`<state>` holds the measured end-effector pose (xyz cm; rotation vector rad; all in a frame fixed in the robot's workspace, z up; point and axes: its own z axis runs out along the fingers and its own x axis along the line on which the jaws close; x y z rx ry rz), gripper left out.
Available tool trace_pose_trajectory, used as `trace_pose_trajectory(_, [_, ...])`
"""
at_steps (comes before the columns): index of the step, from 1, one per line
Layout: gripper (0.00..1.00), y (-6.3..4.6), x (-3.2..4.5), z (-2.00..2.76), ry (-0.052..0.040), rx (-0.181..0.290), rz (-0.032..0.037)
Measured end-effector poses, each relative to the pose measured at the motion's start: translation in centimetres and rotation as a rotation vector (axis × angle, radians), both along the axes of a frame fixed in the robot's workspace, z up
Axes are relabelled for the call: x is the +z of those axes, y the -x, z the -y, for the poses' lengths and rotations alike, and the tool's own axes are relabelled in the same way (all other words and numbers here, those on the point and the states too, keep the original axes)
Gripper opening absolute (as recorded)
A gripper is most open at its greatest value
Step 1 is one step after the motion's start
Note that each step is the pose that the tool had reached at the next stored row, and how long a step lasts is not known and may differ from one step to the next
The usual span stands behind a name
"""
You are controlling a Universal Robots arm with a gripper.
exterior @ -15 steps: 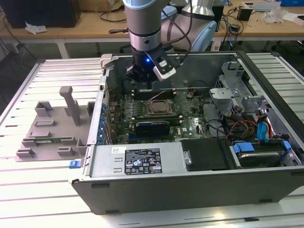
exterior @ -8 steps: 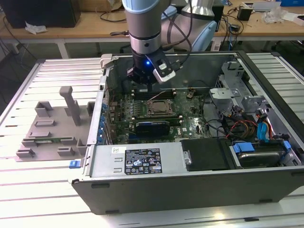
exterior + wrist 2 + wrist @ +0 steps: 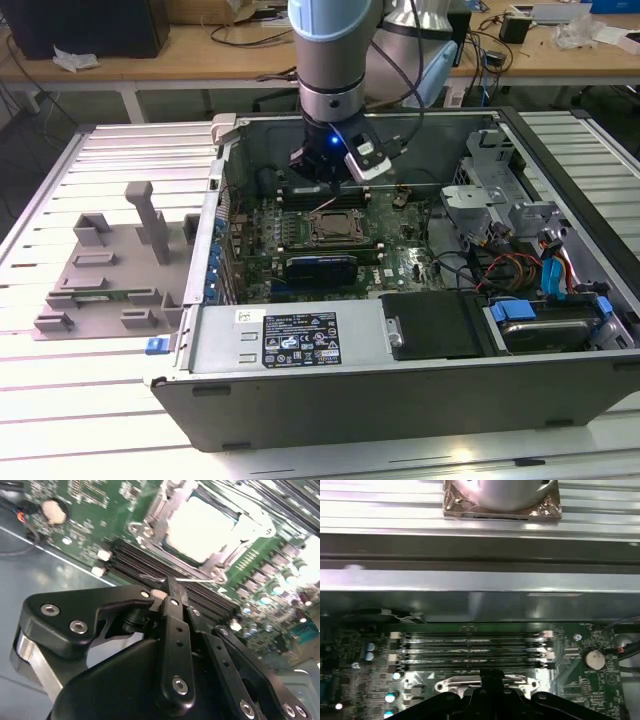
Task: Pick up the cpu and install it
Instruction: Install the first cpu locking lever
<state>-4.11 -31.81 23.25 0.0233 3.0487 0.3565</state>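
The cpu (image 3: 200, 527) lies flat inside the dark metal socket frame (image 3: 150, 530) on the green motherboard (image 3: 400, 250), its pale silvery top showing in the second wrist view. In the exterior view the socket (image 3: 335, 228) sits mid-board in the open computer case (image 3: 300, 400). My gripper (image 3: 335, 188) hangs just above the board at the socket's far edge, beside the memory slots (image 3: 475, 650). Its black fingers (image 3: 172, 592) are pressed together with nothing between them. A thin wire lever (image 3: 200, 580) runs along the frame close to the fingertips.
A grey plastic tray (image 3: 100, 270) with raised blocks lies on the slatted table at the exterior view's left. Inside the case are drive cages (image 3: 490, 190), coloured cables (image 3: 520, 270), a black cover (image 3: 440, 325) and a coin cell (image 3: 593, 657). Case walls hem in the arm.
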Motion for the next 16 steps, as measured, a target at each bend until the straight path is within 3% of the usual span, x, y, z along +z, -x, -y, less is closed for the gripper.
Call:
trace_pose_trajectory(1, [0.11, -0.2, -0.2, 0.0, 0.0001, -0.001, 0.0002])
trace_pose_trajectory(2, [0.11, -0.2, -0.41, 0.0, 0.0001, -0.001, 0.0077])
trace_pose_trajectory(4, [0.11, 0.0, -0.73, -0.02, -0.0002, -0.002, 0.0453])
trace_pose_trajectory(7, [0.11, 1.2, -1.19, -0.02, 0.0001, -0.003, 0.1036])
trace_pose_trajectory(10, [0.11, 1.2, -1.54, -0.17, 0.0029, -0.011, 0.1055])
trace_pose_trajectory(13, [0.11, 1.2, -1.74, -0.69, 0.0037, -0.015, 0.1061])
trace_pose_trajectory(16, [0.11, 1.2, -1.93, -0.74, 0.01, -0.026, 0.1078])
